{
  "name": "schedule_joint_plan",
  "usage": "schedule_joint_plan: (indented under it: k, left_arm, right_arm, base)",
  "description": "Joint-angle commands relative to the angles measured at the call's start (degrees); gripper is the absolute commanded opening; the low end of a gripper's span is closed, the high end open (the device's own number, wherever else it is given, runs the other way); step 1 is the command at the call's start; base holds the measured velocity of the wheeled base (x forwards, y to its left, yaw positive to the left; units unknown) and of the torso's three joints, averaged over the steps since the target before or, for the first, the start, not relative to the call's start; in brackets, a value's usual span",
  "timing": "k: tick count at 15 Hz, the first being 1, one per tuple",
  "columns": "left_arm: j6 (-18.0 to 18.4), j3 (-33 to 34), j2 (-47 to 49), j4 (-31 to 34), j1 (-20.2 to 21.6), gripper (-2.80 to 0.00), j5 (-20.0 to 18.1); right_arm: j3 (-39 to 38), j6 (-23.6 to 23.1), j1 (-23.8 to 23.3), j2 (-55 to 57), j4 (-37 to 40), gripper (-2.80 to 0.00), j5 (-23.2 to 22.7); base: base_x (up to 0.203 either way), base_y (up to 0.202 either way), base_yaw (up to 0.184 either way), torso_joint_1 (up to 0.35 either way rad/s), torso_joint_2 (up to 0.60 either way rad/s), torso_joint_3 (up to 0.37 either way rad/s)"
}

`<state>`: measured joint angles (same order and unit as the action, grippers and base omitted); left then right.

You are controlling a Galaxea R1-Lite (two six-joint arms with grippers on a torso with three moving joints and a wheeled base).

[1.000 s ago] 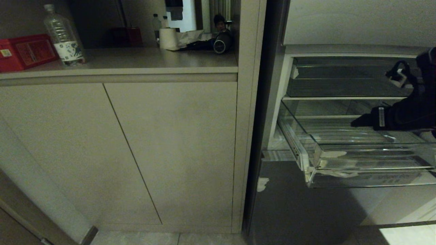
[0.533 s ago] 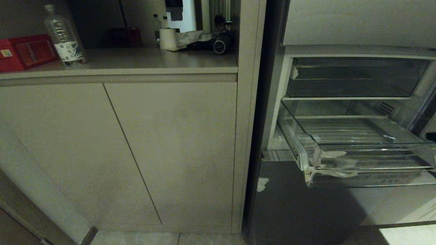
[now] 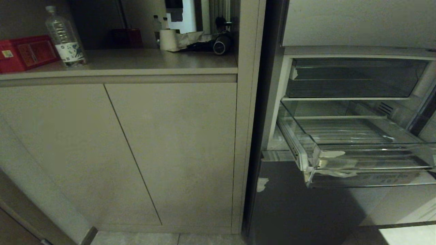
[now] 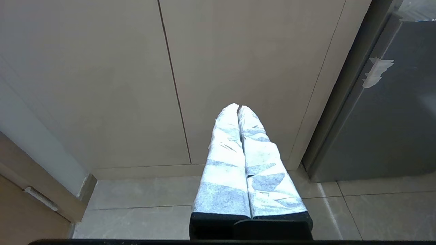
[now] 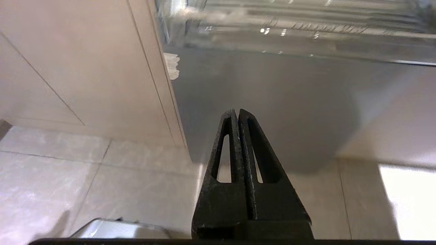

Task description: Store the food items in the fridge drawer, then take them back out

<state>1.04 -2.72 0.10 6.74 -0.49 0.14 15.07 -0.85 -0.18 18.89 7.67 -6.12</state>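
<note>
The fridge drawer stood pulled out at the right of the head frame, nothing visible on its ribbed floor. The right gripper hung below the drawer's front lip, fingers pressed together and holding nothing. The left gripper, fingers likewise together and empty, faced the cabinet doors.

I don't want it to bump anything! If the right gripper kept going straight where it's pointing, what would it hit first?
Probably the grey fridge door panel below the fridge drawer. The shut right gripper points at that panel with nothing between them, though how far off it is can't be judged.
</note>
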Motion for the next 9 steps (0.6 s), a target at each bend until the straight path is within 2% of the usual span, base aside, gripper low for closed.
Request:
schedule_joint_plan:
  k: [1,4,6,7,9]
  left_arm:
    - [-0.1,0.0,0.0,0.0,0.0,-2.80,0.0]
    - [-0.2,0.0,0.0,0.0,0.0,-2.80,0.0]
    - [-0.2,0.0,0.0,-0.1,0.0,-2.80,0.0]
    - [-0.2,0.0,0.0,-0.1,0.0,-2.80,0.0]
    - [-0.2,0.0,0.0,-0.1,0.0,-2.80,0.0]
  right_arm:
    - [-9.2,-2.3,0.0,-10.1,-2.6,-2.80,-0.5]
    - [-12.3,-5.4,0.0,-18.2,-3.2,-2.80,1.8]
    - [-15.3,-7.7,0.0,-19.2,-9.0,-2.80,3.4]
    - [-16.6,-7.3,0.0,-19.0,-12.2,-2.80,3.6]
    - [-16.8,-3.4,0.0,-19.0,-12.5,-2.80,4.1]
  base:
    - [0.000,0.000,0.000,0.000,0.00,0.000]
    - [0.000,0.000,0.000,0.000,0.00,0.000]
    - [0.000,0.000,0.000,0.000,0.00,0.000]
    - [0.000,0.000,0.000,0.000,0.00,0.000]
    - [0.000,0.000,0.000,0.000,0.00,0.000]
